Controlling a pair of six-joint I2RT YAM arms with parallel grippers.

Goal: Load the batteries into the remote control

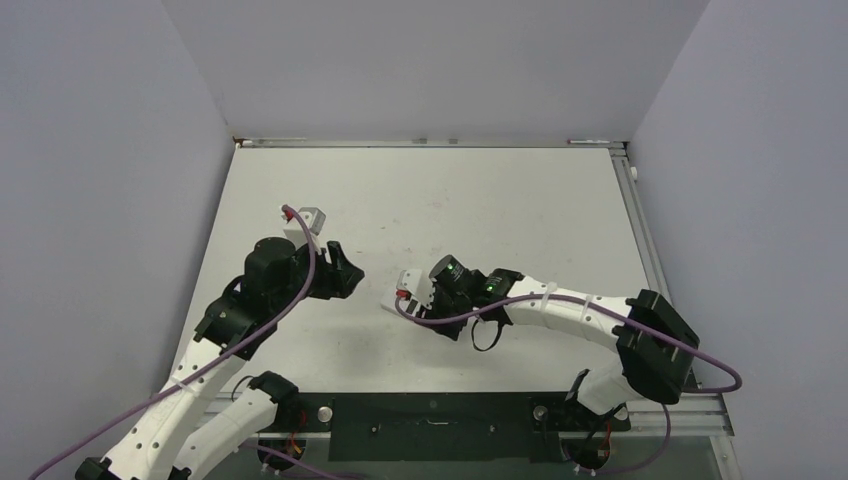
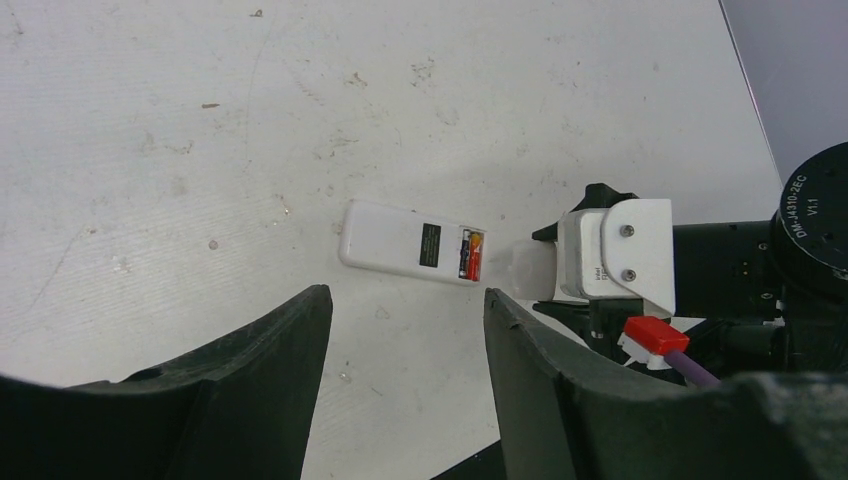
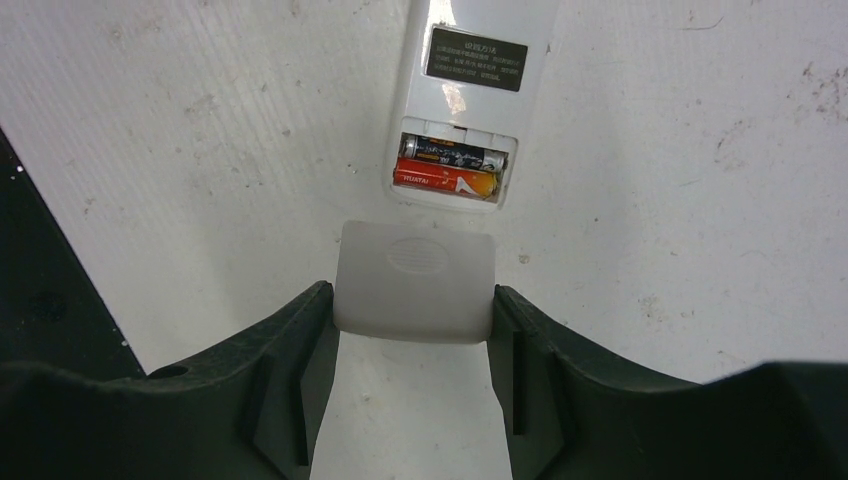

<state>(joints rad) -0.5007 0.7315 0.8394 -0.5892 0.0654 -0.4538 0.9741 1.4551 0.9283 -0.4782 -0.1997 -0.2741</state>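
Note:
The remote control [image 3: 470, 90] lies white back up on the table, its battery recess uncovered. Both batteries sit in that recess side by side, the dark one [image 3: 455, 153] above the reddish one [image 3: 445, 179]. My right gripper [image 3: 410, 296] is shut on a white battery cover [image 3: 415, 280], held just short of the recess end. In the left wrist view the remote control [image 2: 395, 240] lies past my left gripper [image 2: 405, 297], which is open with only bare table between its fingers. The cover [image 2: 530, 270] meets the remote's battery end there.
White table [image 1: 500, 200] with grey walls on three sides and a metal rail along the right edge [image 1: 640, 230]. The two grippers face each other near the table's middle, left gripper [image 1: 348, 270] well clear of the right arm's wrist [image 1: 455, 285].

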